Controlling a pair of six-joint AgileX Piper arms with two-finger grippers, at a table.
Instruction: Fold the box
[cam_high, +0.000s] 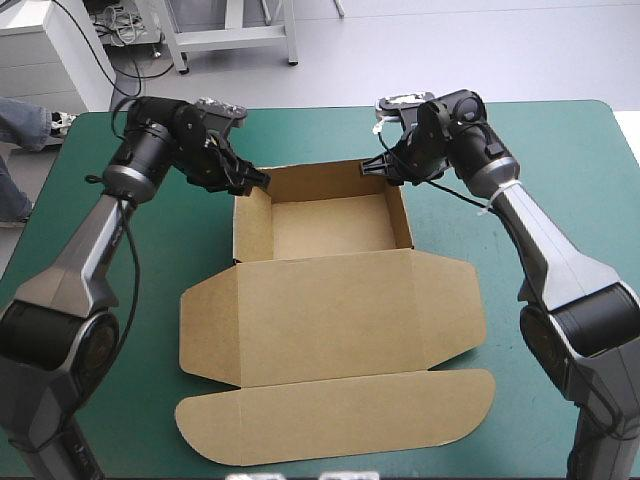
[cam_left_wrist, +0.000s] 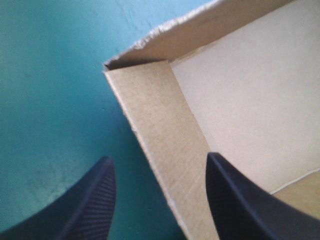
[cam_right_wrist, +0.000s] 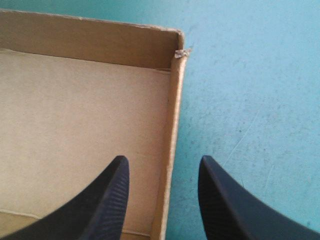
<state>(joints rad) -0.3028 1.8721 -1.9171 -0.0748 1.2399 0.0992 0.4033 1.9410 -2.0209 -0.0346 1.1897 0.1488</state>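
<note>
Currently: box (cam_high: 330, 300), brown, mid-table (cam_high: 570, 160), tray walls raised, lid flat. Left end effector (cam_high: 257, 181) spread wide astride the left wall; right end effector (cam_high: 376, 168) likewise astride the right wall. Risk I log: pinching off-centre could buckle or untuck a wall.

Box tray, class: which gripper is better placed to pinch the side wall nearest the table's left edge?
Left. The left gripper, open, straddles that wall; the right gripper straddles the opposite wall.

The brown box (cam_high: 330, 300) sits mid-table as an open tray, walls raised, lid flat toward the near edge.
</note>
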